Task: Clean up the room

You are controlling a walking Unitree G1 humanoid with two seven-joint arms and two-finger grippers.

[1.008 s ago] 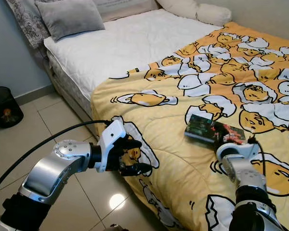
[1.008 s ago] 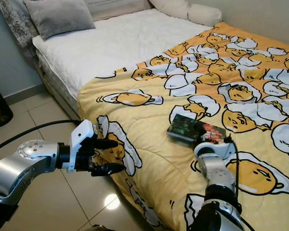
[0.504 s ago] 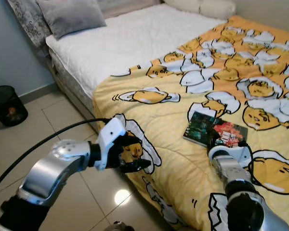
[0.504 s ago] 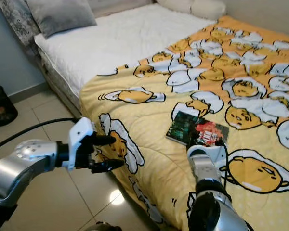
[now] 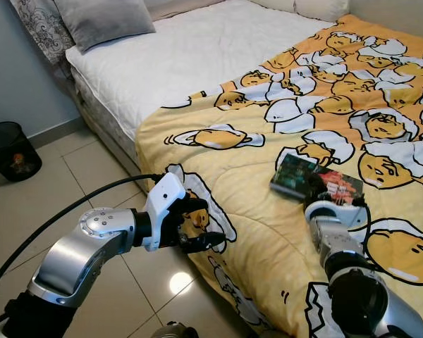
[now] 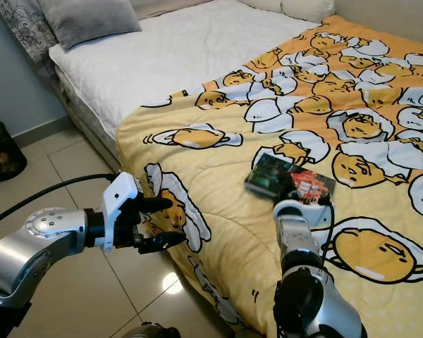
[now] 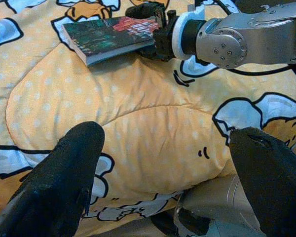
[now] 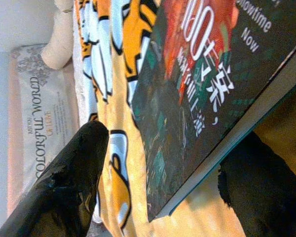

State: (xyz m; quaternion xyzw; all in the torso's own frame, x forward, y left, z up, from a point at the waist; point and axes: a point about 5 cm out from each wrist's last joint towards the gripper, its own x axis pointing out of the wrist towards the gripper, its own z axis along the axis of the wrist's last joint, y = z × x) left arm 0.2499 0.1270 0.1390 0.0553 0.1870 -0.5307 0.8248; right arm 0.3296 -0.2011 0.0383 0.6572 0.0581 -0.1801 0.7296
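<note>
Your right gripper [image 8: 158, 163] is the one on the job: the book [image 6: 289, 182] is between its open jaws, tilted up off the yellow egg-print duvet [image 6: 218, 190] of the bed [image 5: 197, 63] on the lower finger. In the right wrist view the jaws stand open and straddle the book's near edge, one finger [image 8: 64, 177] out over the cover side, the other down under the book. From that view I can't tell if the upper finger actually touches the book yet.

The book's long axis runs across the jaws rather than along them, so you'd be pinching through its thickness at the near end, cover on one finger, underside on the other. My read: the lower finger is already under the book, and the soft duvet may give way or bunch up instead of letting it slide further in. Watch for the book being pushed away rather than caught.

Your left gripper [image 5: 197, 229] is well apart from the book, jaws open, hanging off the bed's edge over the tiled floor [image 5: 92, 176], pointing back toward the book and the right arm. It's not nearer; leave it.

A black waste bin [image 5: 10, 149] stands on the floor by the wall, far from both jaws.
</note>
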